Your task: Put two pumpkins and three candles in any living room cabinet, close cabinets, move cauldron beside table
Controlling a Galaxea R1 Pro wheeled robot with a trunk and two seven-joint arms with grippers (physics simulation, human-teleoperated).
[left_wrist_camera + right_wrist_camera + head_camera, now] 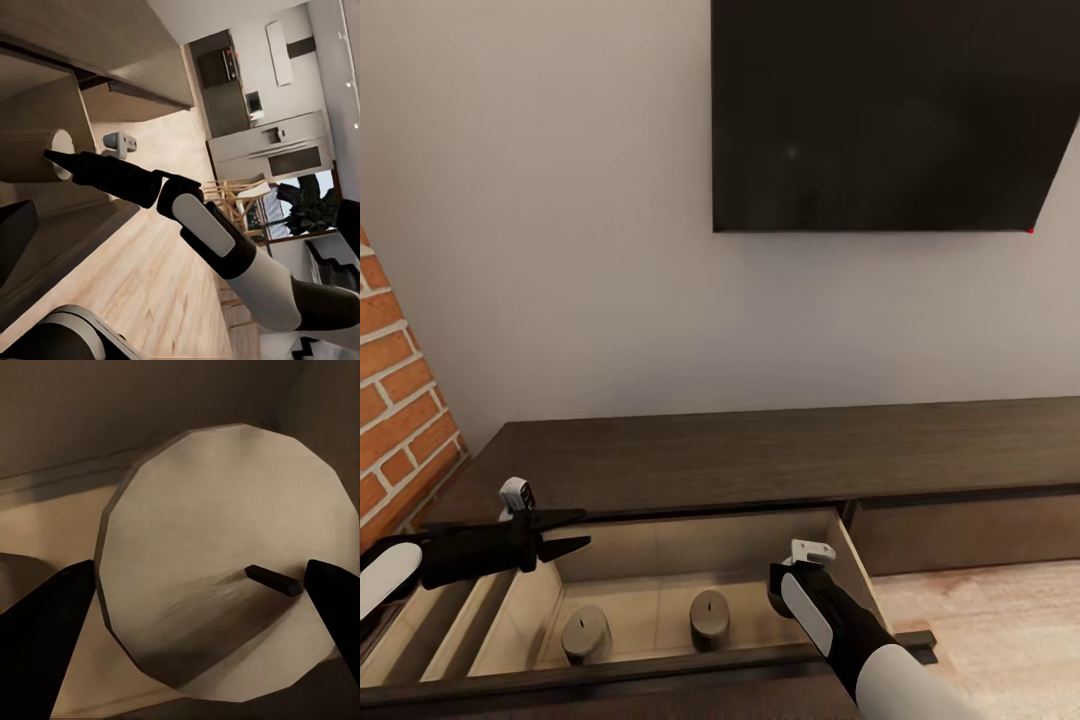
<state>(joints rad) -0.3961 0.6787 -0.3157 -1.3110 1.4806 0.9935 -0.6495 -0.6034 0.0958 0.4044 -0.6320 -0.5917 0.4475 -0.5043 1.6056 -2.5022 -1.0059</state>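
Note:
The long dark-brown cabinet stands against the wall with its left drawer pulled out. Two grey-brown candles stand upright on the drawer floor. My right gripper reaches down into the drawer's right corner. In the right wrist view its fingers straddle and touch a third candle with a dark wick. My left gripper hovers open above the drawer's left side, holding nothing. The left wrist view shows the right gripper at that candle. Pumpkins and cauldron are out of view.
A dark TV hangs on the wall above the cabinet. A brick wall borders the left. Wooden floor lies to the right of the open drawer. A kitchen unit and chairs show far off.

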